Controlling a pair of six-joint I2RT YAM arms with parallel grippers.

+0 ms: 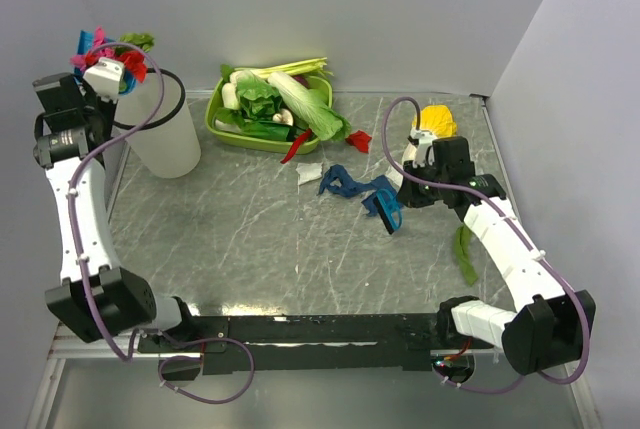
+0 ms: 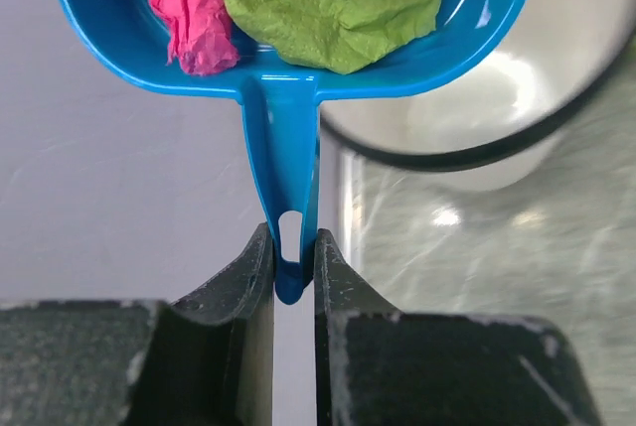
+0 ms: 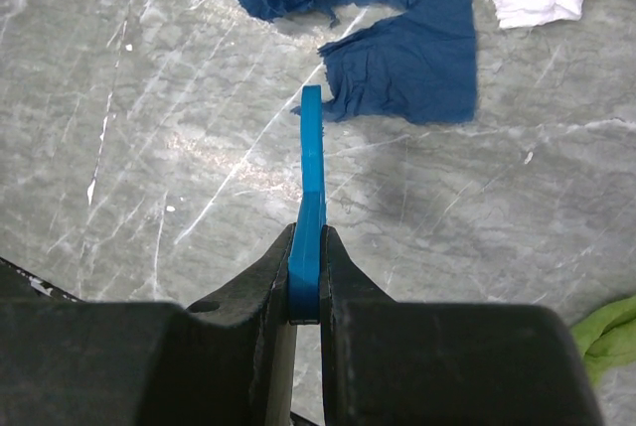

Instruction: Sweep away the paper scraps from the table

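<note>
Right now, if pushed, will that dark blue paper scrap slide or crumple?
Probably bunches first: the dark blue paper scrap looks thin, torn and floppy. It seems very light, so it should then skid easily over the smooth table. Unlikely to roll: it lies flat.
</note>
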